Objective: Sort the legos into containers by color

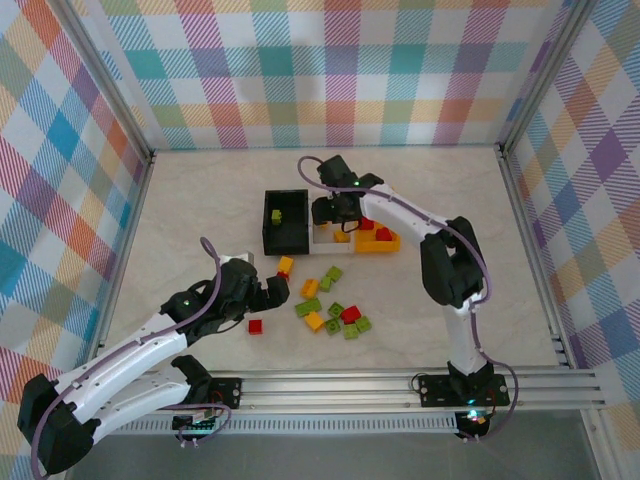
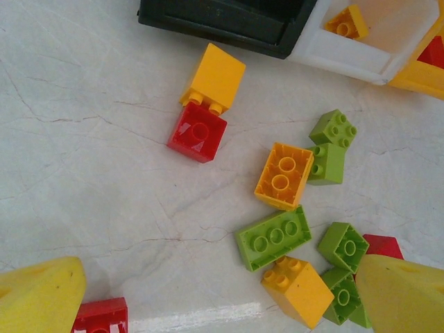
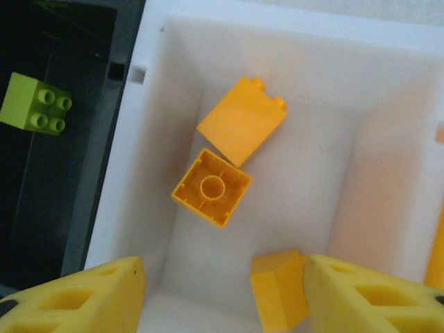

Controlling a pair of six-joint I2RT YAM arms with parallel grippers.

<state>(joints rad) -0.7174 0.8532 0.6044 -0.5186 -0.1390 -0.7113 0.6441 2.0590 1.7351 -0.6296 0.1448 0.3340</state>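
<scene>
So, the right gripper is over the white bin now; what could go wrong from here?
1. An orange brick lies below one finger of the open right gripper inside the white bin; lowering might press on it.
2. On the table, a second orange brick touches a red brick; if they are joined, the left gripper may carry both to one bin.

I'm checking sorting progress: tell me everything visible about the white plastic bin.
The white plastic bin is an open-top rectangle with smooth matte walls, upright, in the middle of a row between a black bin and an orange-yellow bin. Inside are three yellow-orange bricks, one hollow side up. The open right gripper hangs above it.
</scene>
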